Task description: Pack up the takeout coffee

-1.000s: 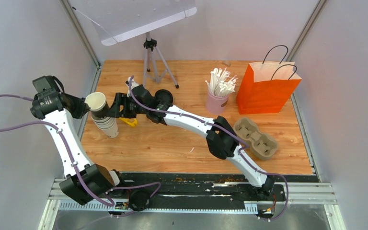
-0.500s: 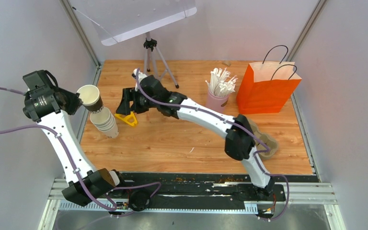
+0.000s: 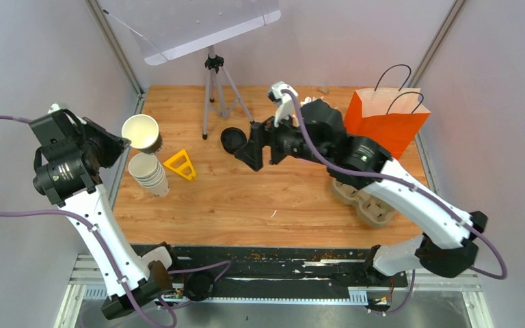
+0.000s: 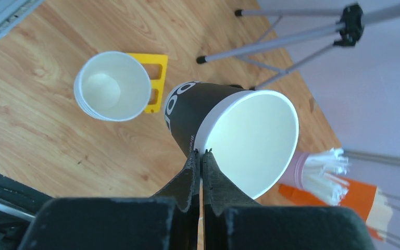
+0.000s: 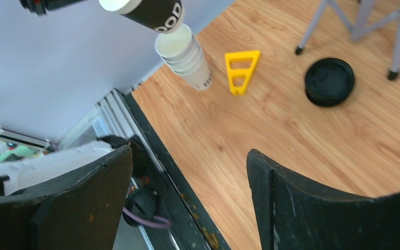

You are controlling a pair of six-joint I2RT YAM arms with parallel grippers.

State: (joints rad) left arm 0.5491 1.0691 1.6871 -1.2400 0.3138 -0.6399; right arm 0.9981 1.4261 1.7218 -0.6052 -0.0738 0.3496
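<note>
Cup in the air at the far left of the wooden table (image 3: 246, 205). Left gripper (image 4: 201, 153) is pinched narrow on the rim of a dark-walled paper cup (image 4: 187, 117) with white lettering and a white inside; the cup wall sits between the fingers. The cup has no lid and is tilted, its long axis well off vertical and its mouth turned up toward the wrist camera. It hangs above and just beyond the stack of white paper cups (image 3: 149, 174), apart from it.

Right gripper (image 5: 188, 152) stands wide and empty over the middle of the table. The stack of round black plastic lids (image 5: 329, 81) lies flat on the wood near it, on the side toward the left arm; the right arm is clearly the nearer to the lids. Brown pulp cup tray (image 3: 376, 208) sits partly under the right arm, well apart from the cup.

Judgement: lid or tray comes next; either way the cup needs righting first.
</note>
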